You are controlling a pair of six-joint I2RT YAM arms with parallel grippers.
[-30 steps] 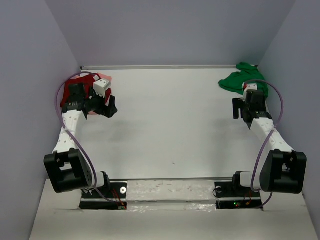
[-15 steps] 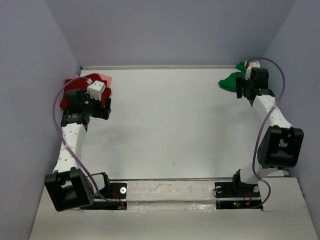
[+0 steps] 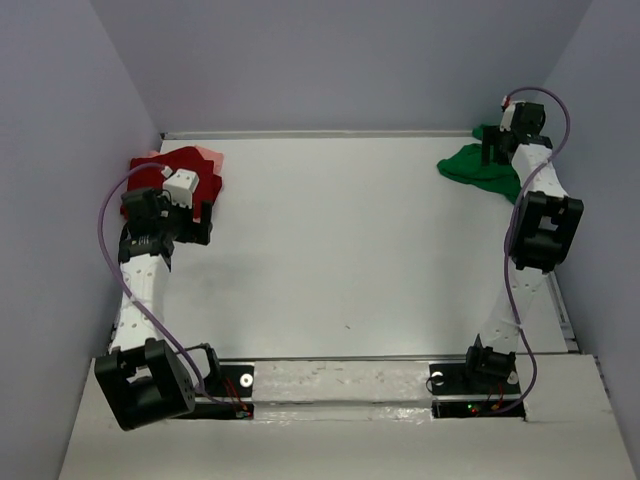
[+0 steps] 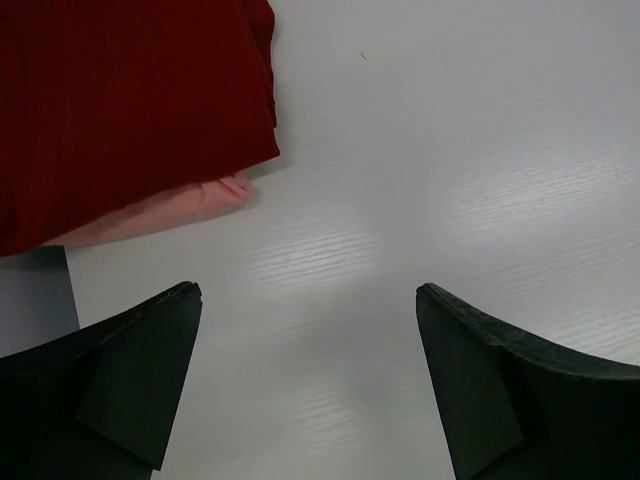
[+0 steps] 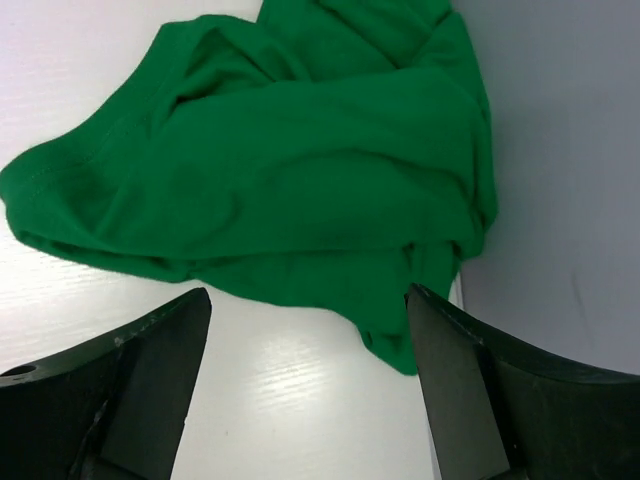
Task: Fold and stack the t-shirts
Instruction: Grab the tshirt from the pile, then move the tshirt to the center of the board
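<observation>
Although two of the three garments look finished, the job is not yet complete. At the far left corner of the table point(image 3: 350, 240) the dark red t-shirt point(image 4: 120, 110) lies flat on top of the pale pink t-shirt point(image 4: 165, 215). Only strips of the pink one peek out along its near and far edges. The red cloth shows a straight side with layered edges, which I take for a fold, so this pair reads as a folded stack.

The left gripper point(image 4: 305, 292) hangs just beside that stack, over bare table. Its fingers are spread wide and hold nothing, and nothing lies between them.

At the far right corner, against the side wall, the green t-shirt point(image 5: 280, 170) is a crumpled heap, creased and bunched with no tidy edges. The right arm is stretched out to that corner. The right gripper point(image 5: 307, 293) is poised above the near edge of the heap with its jaws parted and empty. The fingers do not touch the cloth.

By my judgement roughly two thirds is done. What is left is to take hold of the green shirt, bring it to open table, spread and fold it, then set it on the stack in the far left corner. That corner is well apart from where the shirt now lies.
</observation>
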